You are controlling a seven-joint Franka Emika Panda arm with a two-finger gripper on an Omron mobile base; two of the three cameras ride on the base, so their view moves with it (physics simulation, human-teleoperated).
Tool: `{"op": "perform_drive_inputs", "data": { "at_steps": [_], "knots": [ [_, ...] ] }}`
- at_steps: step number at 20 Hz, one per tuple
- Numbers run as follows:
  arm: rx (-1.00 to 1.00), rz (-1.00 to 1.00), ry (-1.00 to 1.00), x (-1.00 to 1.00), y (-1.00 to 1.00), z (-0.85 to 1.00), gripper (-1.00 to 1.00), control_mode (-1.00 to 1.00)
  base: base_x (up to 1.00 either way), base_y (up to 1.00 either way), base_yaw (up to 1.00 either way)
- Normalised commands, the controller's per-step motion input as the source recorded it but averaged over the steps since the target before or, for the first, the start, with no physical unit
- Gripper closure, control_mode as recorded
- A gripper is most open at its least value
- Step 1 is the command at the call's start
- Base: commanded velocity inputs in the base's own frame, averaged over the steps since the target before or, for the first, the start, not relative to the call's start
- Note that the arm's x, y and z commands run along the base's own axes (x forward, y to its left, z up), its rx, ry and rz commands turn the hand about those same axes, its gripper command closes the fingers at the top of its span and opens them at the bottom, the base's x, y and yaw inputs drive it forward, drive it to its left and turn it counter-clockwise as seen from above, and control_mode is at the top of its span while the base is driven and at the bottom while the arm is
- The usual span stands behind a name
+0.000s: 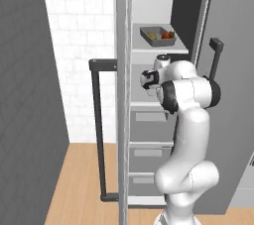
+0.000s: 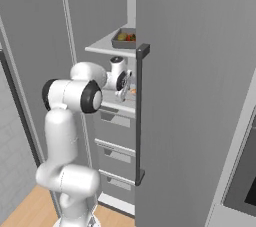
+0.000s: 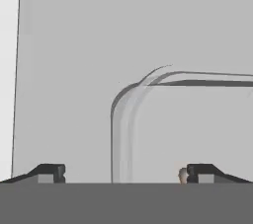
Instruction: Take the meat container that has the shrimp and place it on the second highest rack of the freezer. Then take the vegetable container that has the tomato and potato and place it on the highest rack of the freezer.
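In the left base view, the freezer [image 1: 149,120] is standing open, and a dark grey vegetable container [image 1: 158,35] is sitting on the highest rack [image 1: 161,49], holding the potato [image 1: 152,35] on its left and the tomato [image 1: 167,34] on its right. The arm is reaching in under that shelf, toward the rack one level lower. In the right base view, the same container [image 2: 124,38] is resting on the top shelf [image 2: 107,47], and the gripper [image 2: 126,91] is hanging just below it, with a small orange speck [image 2: 133,91], possibly the shrimp, showing at the door edge. In the hand view, the gripper [image 3: 126,172] is standing released, fingertips wide apart, straddling the rounded corner of the pale meat container [image 3: 188,129], with a small orange-pink bit [image 3: 183,174] lying beside the right fingertip.
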Motion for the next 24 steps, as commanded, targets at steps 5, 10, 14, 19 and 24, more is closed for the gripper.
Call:
{"op": "perform_drive_inputs", "data": {
  "at_steps": [5,10,14,19,24],
  "knots": [
    [-0.07,0.13,-0.21,-0.58,0.00,0.03,-1.00,-1.00,0.00,0.00,0.00],
    [0.00,0.12,-0.28,-0.78,0.00,0.80,-1.00,-1.00,0.00,0.00,0.00],
    [0.00,0.11,-0.24,-0.83,0.00,1.00,-1.00,-1.00,0.00,0.00,0.00],
    [0.00,0.11,-0.02,-1.00,0.00,0.71,-1.00,-1.00,0.00,0.00,0.00],
    [0.00,0.14,0.00,-1.00,0.04,0.48,-1.00,-1.00,0.00,0.00,0.00]
  ]
}}
